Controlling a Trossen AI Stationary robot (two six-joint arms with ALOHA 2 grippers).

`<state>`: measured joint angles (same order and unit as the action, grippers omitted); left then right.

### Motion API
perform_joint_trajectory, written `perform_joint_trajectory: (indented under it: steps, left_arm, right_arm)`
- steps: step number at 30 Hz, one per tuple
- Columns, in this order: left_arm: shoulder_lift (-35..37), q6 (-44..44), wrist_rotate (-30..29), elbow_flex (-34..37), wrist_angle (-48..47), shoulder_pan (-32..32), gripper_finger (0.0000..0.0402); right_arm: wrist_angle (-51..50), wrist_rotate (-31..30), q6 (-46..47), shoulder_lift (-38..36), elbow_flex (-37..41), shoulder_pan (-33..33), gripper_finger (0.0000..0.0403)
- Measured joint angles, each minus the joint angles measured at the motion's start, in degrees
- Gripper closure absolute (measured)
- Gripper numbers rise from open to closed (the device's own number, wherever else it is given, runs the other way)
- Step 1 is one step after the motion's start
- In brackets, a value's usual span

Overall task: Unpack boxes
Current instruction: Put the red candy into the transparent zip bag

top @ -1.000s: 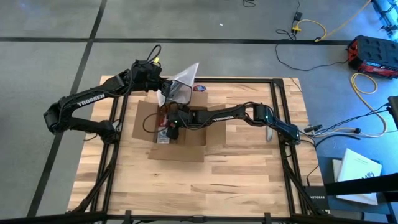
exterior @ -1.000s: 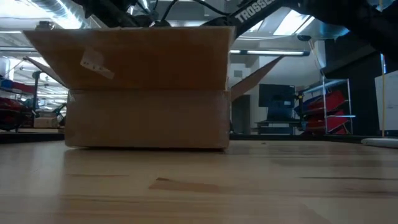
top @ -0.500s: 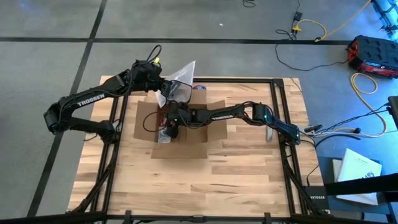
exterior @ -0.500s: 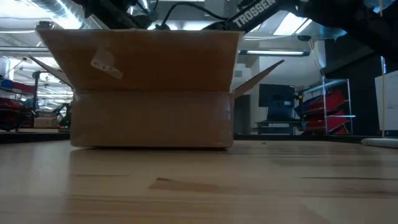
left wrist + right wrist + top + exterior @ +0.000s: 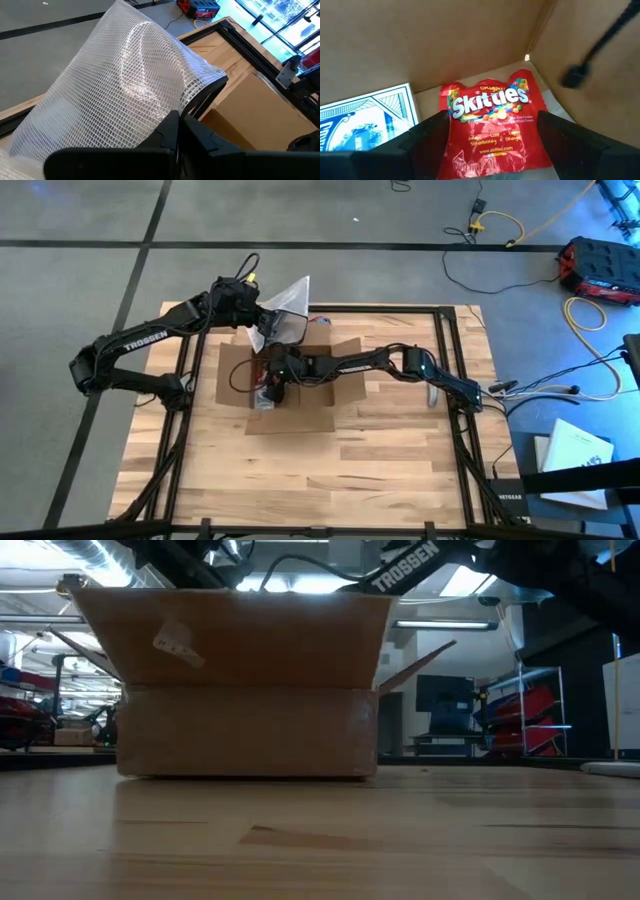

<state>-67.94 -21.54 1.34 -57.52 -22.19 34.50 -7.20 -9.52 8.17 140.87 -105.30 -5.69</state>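
Left hand (image 5: 262,320) is pinched closed at the far edge; right hand (image 5: 272,383) points down, fingers spread.

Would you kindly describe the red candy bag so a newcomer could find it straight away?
Start at the open cardboard box on the wooden table. Inside, between the right gripper's open fingers, lies the Skittles bag. It is red, unlike the blue-patterned card box beside it.

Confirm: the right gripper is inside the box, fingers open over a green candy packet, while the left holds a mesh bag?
Not quite. The candy packet is red, as the right wrist view shows. The right gripper is inside the box, fingers open; the left gripper holds the mesh bag.
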Motion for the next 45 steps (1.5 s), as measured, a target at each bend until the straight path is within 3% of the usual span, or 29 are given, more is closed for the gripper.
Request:
perform_joint_trajectory:
  steps: [5, 20, 29, 45]
  left_arm:
    - [0.0, 0.3, 0.0, 0.0, 0.1, 0.0, 0.0402]
    - [0.0, 0.3, 0.1, 0.0, 1.8, 0.0, 0.0402]
    - [0.0, 0.9, 0.0, 0.0, 1.8, 0.0, 0.0402]
    - [0.0, 6.0, 0.0, 0.0, 1.8, 2.1, 0.0402]
  right_arm:
    - [0.2, -0.3, 1.3, 0.4, 0.0, 0.0, 0.0133]
    - [-0.4, 1.3, 8.1, 0.6, 0.2, 0.4, 0.0284]
    - [-3.5, 7.6, 11.1, 1.3, -5.7, 0.9, 0.035]
    - [-31.7, 10.3, 7.5, 1.1, -19.7, 0.9, 0.037]
